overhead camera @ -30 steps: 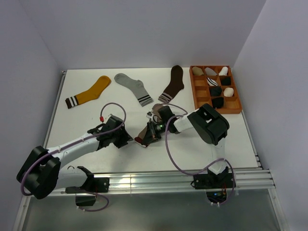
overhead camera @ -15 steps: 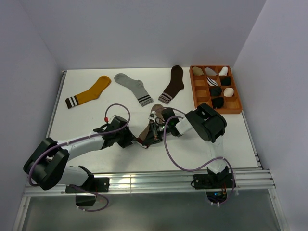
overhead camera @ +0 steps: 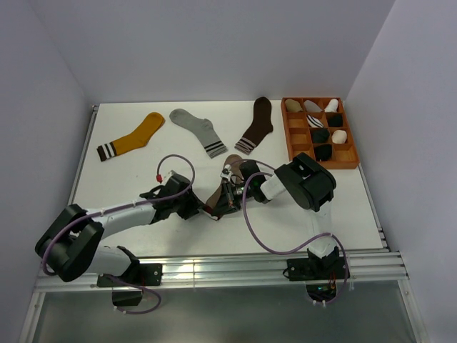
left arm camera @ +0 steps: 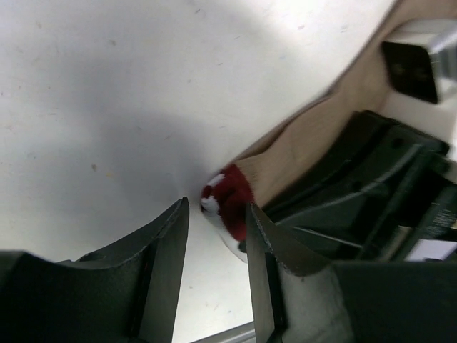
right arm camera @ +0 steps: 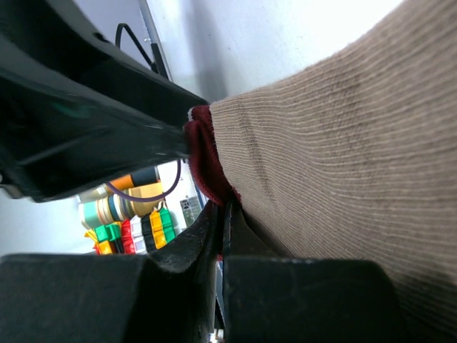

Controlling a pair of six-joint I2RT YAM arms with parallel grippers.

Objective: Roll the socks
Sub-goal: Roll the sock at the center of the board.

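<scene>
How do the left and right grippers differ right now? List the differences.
The left gripper is open; the right gripper is shut. The left holds nothing, its jaws apart before the maroon cuff; the right pinches the taupe sock. Both sit at that sock's cuff end.

The white table (overhead camera: 121,179) has three socks lying flat in a row along its far side: a yellow sock (overhead camera: 136,136) on the left, a grey sock (overhead camera: 198,131) next to it, and a dark brown sock (overhead camera: 257,125). An orange tray (overhead camera: 323,163) with little boxes sits in the far right corner. Near the front middle is a light brown sock (overhead camera: 216,193), with its red end close to the table top.
</scene>
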